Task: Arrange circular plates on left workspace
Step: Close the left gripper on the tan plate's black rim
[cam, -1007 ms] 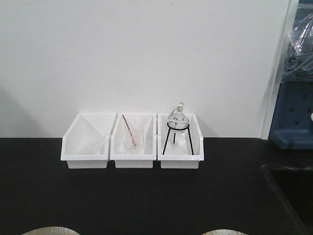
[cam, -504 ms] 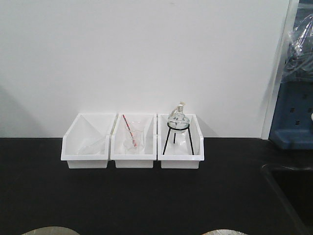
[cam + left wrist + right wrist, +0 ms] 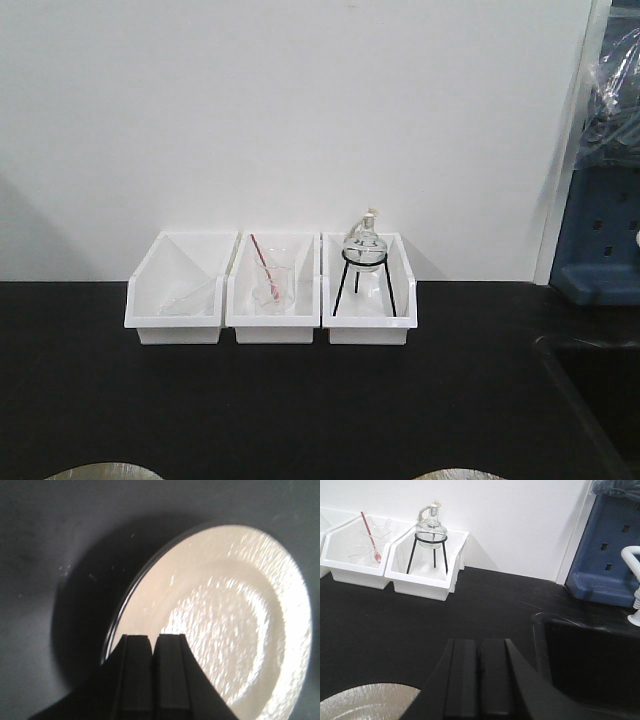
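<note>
Two circular plates lie on the black countertop (image 3: 300,400). In the front view only their far rims show at the bottom edge: the left plate (image 3: 100,471) and the right plate (image 3: 455,475). In the left wrist view a glossy beige plate (image 3: 225,620) with a dark edge fills the right half. My left gripper (image 3: 154,638) is shut and empty, its tips over the plate's near-left rim. In the right wrist view my right gripper (image 3: 480,642) is shut and empty above the bare counter, and a plate (image 3: 365,702) lies to its lower left.
Three white bins (image 3: 270,295) stand in a row at the back wall; one holds glassware with a red rod, another a round flask on a black tripod (image 3: 430,535). A recessed black sink (image 3: 592,655) lies at the right, with a blue rack (image 3: 610,550) behind it.
</note>
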You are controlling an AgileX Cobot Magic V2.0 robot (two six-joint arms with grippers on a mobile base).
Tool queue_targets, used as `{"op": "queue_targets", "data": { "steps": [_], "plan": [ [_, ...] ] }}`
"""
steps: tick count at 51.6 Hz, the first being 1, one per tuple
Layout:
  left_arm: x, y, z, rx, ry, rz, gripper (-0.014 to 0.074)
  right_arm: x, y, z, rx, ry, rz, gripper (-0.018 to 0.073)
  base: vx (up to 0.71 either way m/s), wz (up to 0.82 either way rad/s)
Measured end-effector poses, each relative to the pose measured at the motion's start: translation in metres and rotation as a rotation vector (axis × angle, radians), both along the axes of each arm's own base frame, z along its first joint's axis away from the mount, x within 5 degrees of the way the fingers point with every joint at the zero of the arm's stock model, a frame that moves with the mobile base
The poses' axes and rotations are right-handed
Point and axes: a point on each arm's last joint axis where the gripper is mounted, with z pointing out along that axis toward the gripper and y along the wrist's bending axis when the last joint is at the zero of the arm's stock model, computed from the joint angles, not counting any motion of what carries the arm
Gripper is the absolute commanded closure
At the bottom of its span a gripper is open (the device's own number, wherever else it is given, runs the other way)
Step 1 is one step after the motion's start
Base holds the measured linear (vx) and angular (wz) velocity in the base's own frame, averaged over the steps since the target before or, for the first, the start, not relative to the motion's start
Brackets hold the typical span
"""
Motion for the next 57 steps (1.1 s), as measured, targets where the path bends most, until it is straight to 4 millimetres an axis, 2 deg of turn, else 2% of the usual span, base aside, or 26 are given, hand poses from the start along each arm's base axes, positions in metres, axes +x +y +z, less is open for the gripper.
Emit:
{"op": "queue_targets", "data": {
  "steps": [12, 18, 28, 41, 50, 57],
  "plan": [
    [-0.006, 0.008, -0.005, 0.120, 0.048, -0.061, 0.0594, 0.000, 0.000, 0.000, 0.000, 0.000, 0.000, 0.0561, 0.00, 0.00],
    [-0.006, 0.008, -0.005, 0.116, 0.051, -0.050, 0.0593, 0.000, 0.000, 0.000, 0.000, 0.000, 0.000, 0.0561, 0.00, 0.00],
    [0.001, 0.005, -0.005, 0.018, -0.040, -0.054, 0.0587, 0.000, 0.000, 0.000, 0.000, 0.000, 0.000, 0.0561, 0.00, 0.00],
    [0.000, 0.038, -0.022, -0.042, -0.025, 0.096, 0.0587, 0.000, 0.000, 0.000, 0.000, 0.000, 0.000, 0.0561, 0.00, 0.00],
    [0.007, 0.037, -0.041, -0.138, -0.028, 0.075, 0.0579, 0.000, 0.000, 0.000, 0.000, 0.000, 0.000, 0.0561, 0.00, 0.00],
    [0.013, 0.034, -0.052, -0.215, -0.071, 0.031, 0.0540, 0.000, 0.000, 0.000, 0.000, 0.000, 0.000, 0.0561, 0.00, 0.00]
  ]
}}
